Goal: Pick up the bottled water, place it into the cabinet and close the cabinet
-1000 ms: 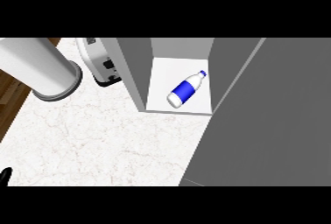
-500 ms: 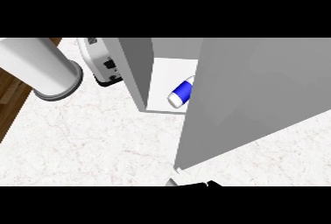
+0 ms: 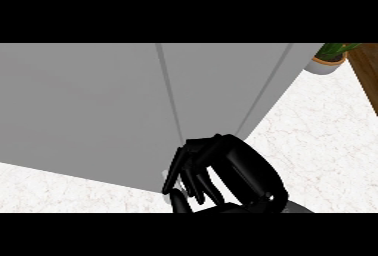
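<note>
A white marble-patterned counter top (image 3: 325,140) with faint grey veining fills the right and lower left of the head view. At the far right edge a strip of dark brown wooden floor (image 3: 367,75) runs alongside it. In the upper right corner stands a green plant in a round pale pot with an orange rim (image 3: 328,61), resting on the counter near that wooden strip.

Most of the view is taken up by the plain grey cabinet (image 3: 88,110), whose flat panels are divided by thin vertical seams; the panels meet with no opening showing between them. No brand, label or writing can be read on any surface.

One black robot hand (image 3: 229,175) rises from the lower edge, right of centre, its fingers (image 3: 193,175) curled and closing around the small pale door handle at the lower edge of the cabinet front near the central seam. Which hand it is cannot be told for certain; it sits on the right side of the view. The other hand does not show.

The bottled water is not visible anywhere in the view.
</note>
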Robot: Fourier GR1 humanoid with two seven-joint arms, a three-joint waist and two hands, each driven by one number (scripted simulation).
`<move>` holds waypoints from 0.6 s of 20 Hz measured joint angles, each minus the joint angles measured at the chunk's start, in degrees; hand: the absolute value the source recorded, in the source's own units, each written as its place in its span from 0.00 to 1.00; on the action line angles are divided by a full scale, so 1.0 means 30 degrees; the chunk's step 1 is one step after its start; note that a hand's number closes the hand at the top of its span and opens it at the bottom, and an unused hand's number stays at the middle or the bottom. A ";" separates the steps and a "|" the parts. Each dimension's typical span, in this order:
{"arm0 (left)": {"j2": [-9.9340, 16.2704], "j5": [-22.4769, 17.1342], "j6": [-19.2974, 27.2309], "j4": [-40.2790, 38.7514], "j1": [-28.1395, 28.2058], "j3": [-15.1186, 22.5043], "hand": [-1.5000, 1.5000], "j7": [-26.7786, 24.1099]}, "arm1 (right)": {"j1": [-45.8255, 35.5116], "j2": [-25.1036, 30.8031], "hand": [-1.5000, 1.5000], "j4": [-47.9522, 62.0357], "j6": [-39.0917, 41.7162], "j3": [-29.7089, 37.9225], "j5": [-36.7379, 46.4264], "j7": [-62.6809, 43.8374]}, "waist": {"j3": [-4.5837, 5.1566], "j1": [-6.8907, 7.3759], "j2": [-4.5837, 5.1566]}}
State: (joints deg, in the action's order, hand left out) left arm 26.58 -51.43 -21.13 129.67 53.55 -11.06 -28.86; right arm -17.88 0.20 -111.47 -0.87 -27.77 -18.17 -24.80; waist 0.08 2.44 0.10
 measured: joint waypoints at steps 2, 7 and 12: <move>-0.0049 -0.0426 -0.0639 -0.0326 0.0189 -0.0531 0.00 0.0016 | -0.1178 -0.0024 1.00 0.1246 0.0038 0.1128 -0.0944 0.0287 | -0.0010 -0.0073 -0.0005; -0.0388 -0.1521 -0.1940 -0.0252 0.1095 -0.1914 0.00 0.0339 | -0.3882 0.0094 1.00 0.4703 0.1348 0.3766 -0.2490 0.0903 | -0.0019 -0.0160 -0.0011; -0.0663 -0.2453 -0.2753 -0.0215 0.1564 -0.3232 0.00 0.0855 | -0.6161 0.0591 1.00 0.8007 0.3248 0.5621 -0.3556 0.1189 | -0.0027 -0.0226 -0.0065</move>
State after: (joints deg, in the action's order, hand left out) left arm 24.59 -58.79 -29.39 129.03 58.25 -20.76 -26.29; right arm -36.37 1.97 -87.44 8.87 -10.90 -28.84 -21.23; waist -0.01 1.77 -0.09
